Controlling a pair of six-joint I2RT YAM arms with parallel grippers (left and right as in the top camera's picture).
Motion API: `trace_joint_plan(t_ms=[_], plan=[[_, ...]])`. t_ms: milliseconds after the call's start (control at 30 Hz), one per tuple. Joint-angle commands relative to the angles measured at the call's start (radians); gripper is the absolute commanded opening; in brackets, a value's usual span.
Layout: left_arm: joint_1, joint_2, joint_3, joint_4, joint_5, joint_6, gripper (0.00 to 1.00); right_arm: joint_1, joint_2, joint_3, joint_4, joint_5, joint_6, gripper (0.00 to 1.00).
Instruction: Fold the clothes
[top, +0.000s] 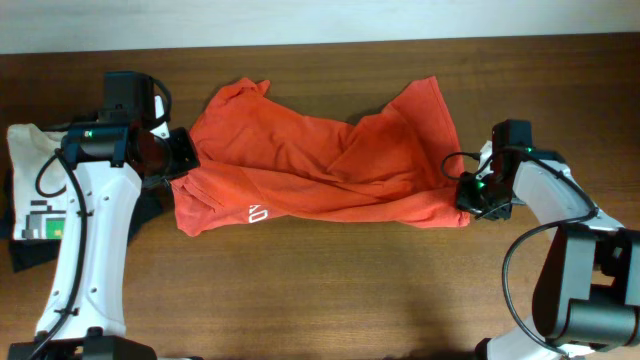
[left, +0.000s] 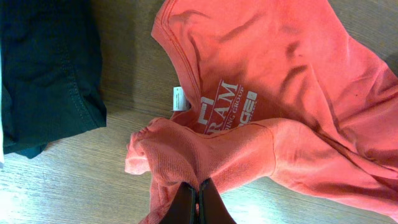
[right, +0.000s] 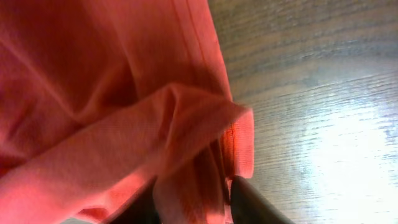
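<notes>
The red-orange T-shirt lies crumpled across the middle of the wooden table, with white lettering and a small white neck label showing in the left wrist view. My left gripper is shut on a bunched fold of the shirt at its left end. My right gripper has shirt fabric between its two fingers at the shirt's lower right corner.
A black folded garment lies left of the shirt, under my left arm. A white T-shirt with a green pixel graphic sits at the table's far left. The wall edge runs along the back.
</notes>
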Motion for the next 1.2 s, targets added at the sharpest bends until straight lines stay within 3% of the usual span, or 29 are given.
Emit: trace_joint_plan(t_ms=[0, 67, 167, 267, 367, 500, 600, 700, 733, 767, 833, 967, 1167], plan=[[0.005, 0.007, 0.012, 0.001, 0.003, 0.019, 0.0, 0.003, -0.008, 0.056, -0.05, -0.006, 0.015, 0.07], [0.006, 0.007, 0.012, 0.004, 0.003, 0.019, 0.0, 0.003, -0.008, 0.056, -0.106, -0.013, 0.015, 0.04], [0.006, 0.007, 0.012, 0.003, 0.003, 0.019, 0.0, -0.018, -0.009, 0.151, -0.27, -0.227, -0.072, 0.04], [0.006, 0.007, 0.012, -0.005, -0.005, 0.02, 0.0, -0.12, -0.009, 0.352, -0.428, -0.129, -0.061, 0.04], [0.006, 0.007, 0.012, -0.005, -0.004, 0.019, 0.0, -0.163, -0.006, 0.303, -0.423, 0.015, -0.048, 0.04], [0.006, 0.007, 0.012, -0.009, -0.004, 0.019, 0.0, -0.161, -0.006, 0.203, -0.344, 0.026, -0.048, 0.05], [0.006, 0.007, 0.012, -0.015, -0.004, 0.019, 0.0, -0.161, -0.006, 0.16, -0.443, 0.026, -0.048, 0.05], [0.006, 0.007, 0.011, -0.015, -0.004, 0.019, 0.0, -0.162, -0.005, 0.158, -0.435, 0.03, -0.043, 0.14], [0.006, 0.007, 0.011, -0.015, -0.004, 0.019, 0.0, -0.162, -0.005, 0.158, -0.402, 0.029, -0.041, 0.2], [0.006, 0.007, 0.011, -0.015, -0.004, 0.019, 0.0, -0.161, -0.005, 0.157, -0.354, 0.029, -0.042, 0.33], [0.006, 0.007, 0.011, -0.015, -0.004, 0.019, 0.0, -0.161, -0.005, 0.157, -0.403, 0.029, -0.041, 0.46], [0.006, 0.007, 0.011, -0.015, -0.005, 0.019, 0.0, -0.16, -0.005, 0.117, -0.572, 0.025, -0.041, 0.57], [0.006, 0.007, 0.011, -0.016, -0.005, 0.02, 0.0, -0.16, -0.005, -0.147, -0.337, -0.086, -0.041, 0.68]])
